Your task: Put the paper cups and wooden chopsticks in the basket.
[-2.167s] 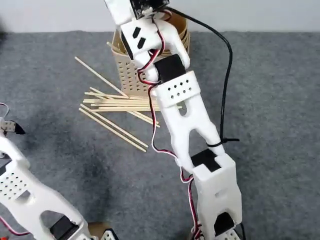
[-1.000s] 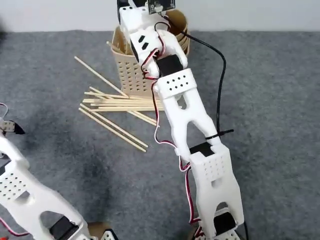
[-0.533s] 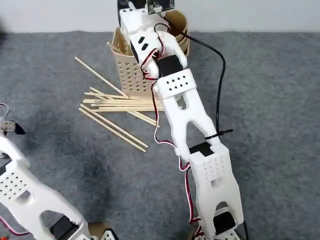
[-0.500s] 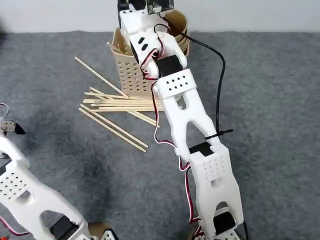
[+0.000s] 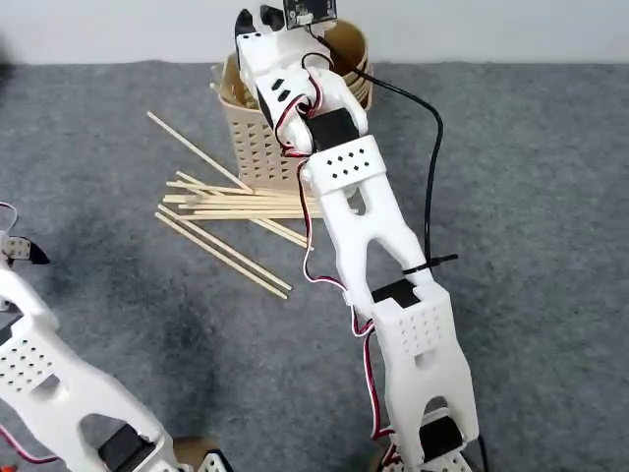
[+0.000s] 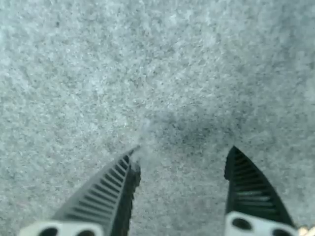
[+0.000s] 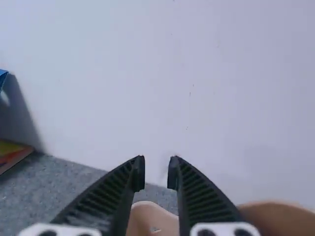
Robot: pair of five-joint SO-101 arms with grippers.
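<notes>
Beige perforated basket (image 5: 251, 149), wooden chopsticks (image 5: 226, 208), right end effector (image 7: 156, 172) ajar, left end effector (image 6: 184, 160) spread

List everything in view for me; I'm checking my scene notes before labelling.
basket: one, beige, perforated, at the carpet's far edge by the wall
paper cups: brown, nested in the basket, count unclear
wooden chopsticks: loose pile, pale wood, on the carpet against the basket's near side; too overlapped to count
carpet: grey, covers the table
wall: white, behind the basket
cable: one, black, along the right arm
right arm: white, stretched over the basket
right gripper: black fingers slightly apart, empty, above the cups
left arm: white, near corner
left gripper: open, over bare carpet
</notes>
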